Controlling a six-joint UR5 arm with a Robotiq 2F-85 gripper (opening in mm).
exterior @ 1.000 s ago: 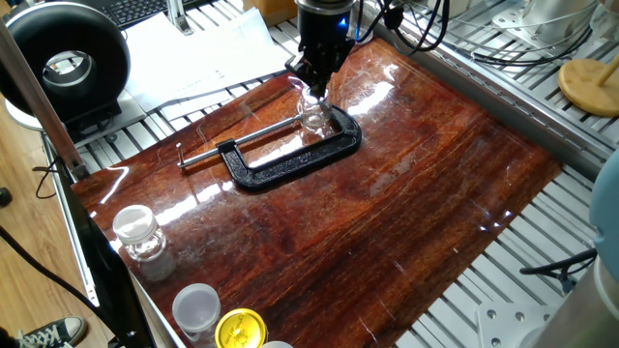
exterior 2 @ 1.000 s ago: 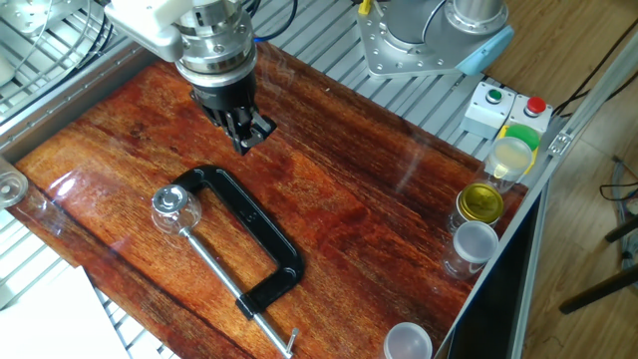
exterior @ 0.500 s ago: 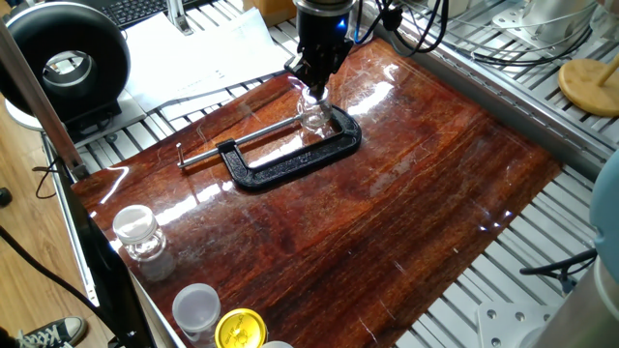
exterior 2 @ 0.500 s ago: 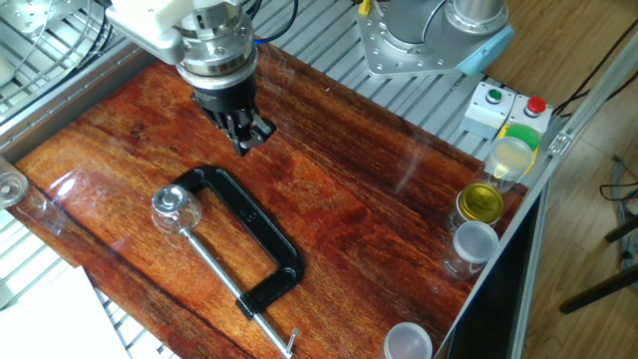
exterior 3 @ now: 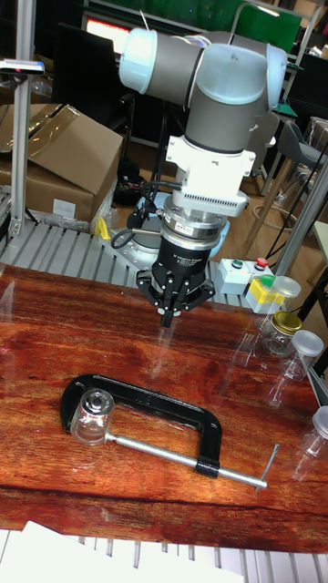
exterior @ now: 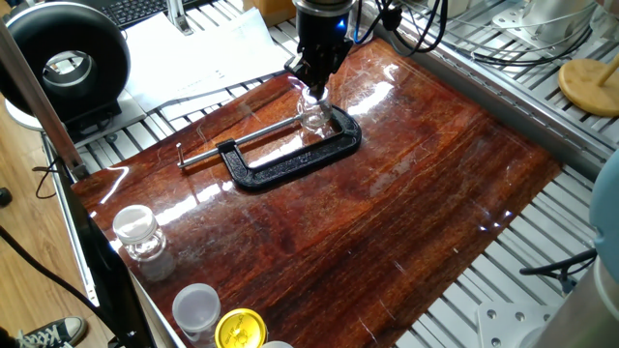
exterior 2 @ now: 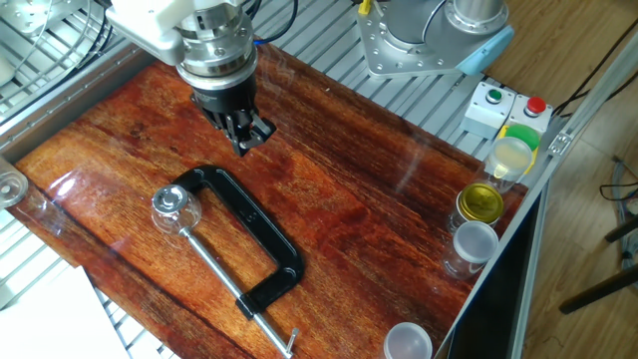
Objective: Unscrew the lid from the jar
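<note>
The jar [exterior 3: 92, 417] is clamped upright in the black C-clamp [exterior 3: 146, 401] on the surface, lid [exterior 2: 166, 202] uppermost. The end effector [exterior 3: 169, 313] hangs above and behind it, well apart (fingertips nearly together, nothing grasped).

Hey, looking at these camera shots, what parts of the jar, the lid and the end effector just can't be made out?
- Jar, lid: metal on glass, but the thread seam is too small to see in any view.
- One fixed view: the end effector overlaps the jar, hiding whether they touch.
- C-clamp: its pad contact with the jar is lost in glare.
</note>
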